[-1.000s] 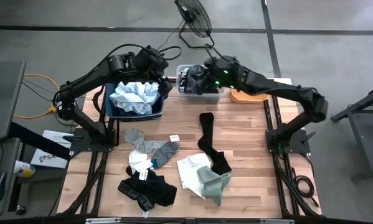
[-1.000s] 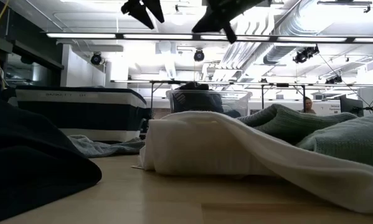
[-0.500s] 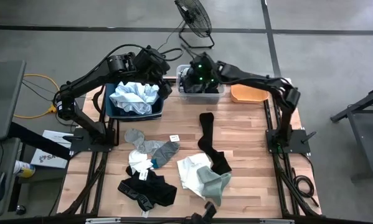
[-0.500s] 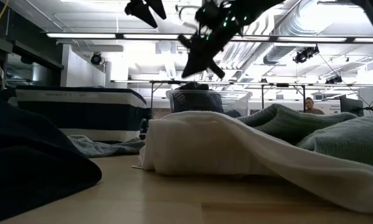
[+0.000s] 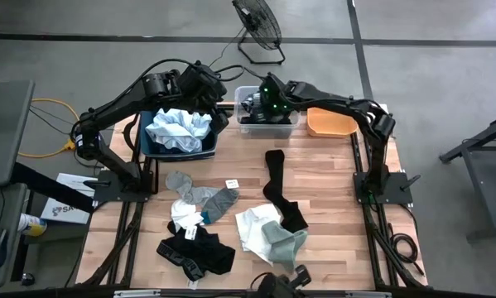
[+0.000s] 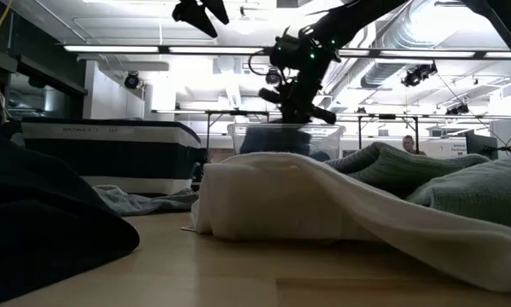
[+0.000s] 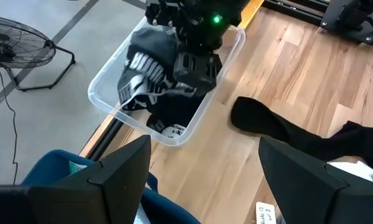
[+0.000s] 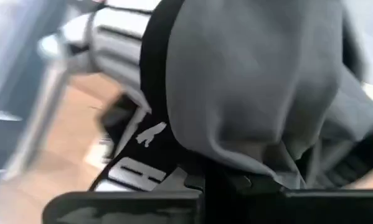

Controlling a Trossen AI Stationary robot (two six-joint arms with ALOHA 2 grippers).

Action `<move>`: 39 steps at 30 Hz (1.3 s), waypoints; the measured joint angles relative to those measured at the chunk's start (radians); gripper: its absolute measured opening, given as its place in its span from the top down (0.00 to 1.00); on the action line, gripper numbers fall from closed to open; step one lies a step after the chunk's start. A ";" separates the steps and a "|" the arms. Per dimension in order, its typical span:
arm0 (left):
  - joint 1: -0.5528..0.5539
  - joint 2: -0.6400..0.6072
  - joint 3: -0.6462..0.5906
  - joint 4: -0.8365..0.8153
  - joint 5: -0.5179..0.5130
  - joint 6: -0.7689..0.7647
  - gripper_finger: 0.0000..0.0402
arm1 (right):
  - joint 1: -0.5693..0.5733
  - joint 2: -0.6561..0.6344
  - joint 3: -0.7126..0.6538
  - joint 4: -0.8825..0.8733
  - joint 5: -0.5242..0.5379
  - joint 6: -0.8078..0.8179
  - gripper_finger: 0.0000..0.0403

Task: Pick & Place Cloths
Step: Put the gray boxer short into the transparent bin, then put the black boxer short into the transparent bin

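Fan (image 5: 257, 20) beyond clear tub (image 5: 291, 131)

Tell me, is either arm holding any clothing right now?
Left gripper is open, empty. Right gripper sits down among grey-and-black clothes in the clear tub; any grip is hidden.

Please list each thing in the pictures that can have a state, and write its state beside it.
Left gripper: open, empty, above the navy bin.
Right gripper: lowered into the clear tub, fingers hidden.
Clear tub: holds grey and black cloths.
Navy bin: filled with pale blue cloth.
Black sock: lying stretched on the table.
White cloth: crumpled, a grey-green cloth partly on it.
Black cloth: bunched near the front edge.
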 joint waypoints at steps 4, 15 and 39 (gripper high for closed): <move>0.000 0.000 0.000 0.000 0.000 0.000 0.27 | -0.017 0.027 -0.008 -0.081 -0.010 -0.005 0.99; 0.000 -0.020 -0.001 -0.033 -0.001 0.001 0.27 | -0.012 -0.015 -0.016 -0.085 -0.046 -0.004 0.99; -0.107 -0.070 -0.026 -0.019 -0.009 -0.026 0.27 | 0.096 -0.292 -0.015 -0.226 -0.160 -0.061 0.41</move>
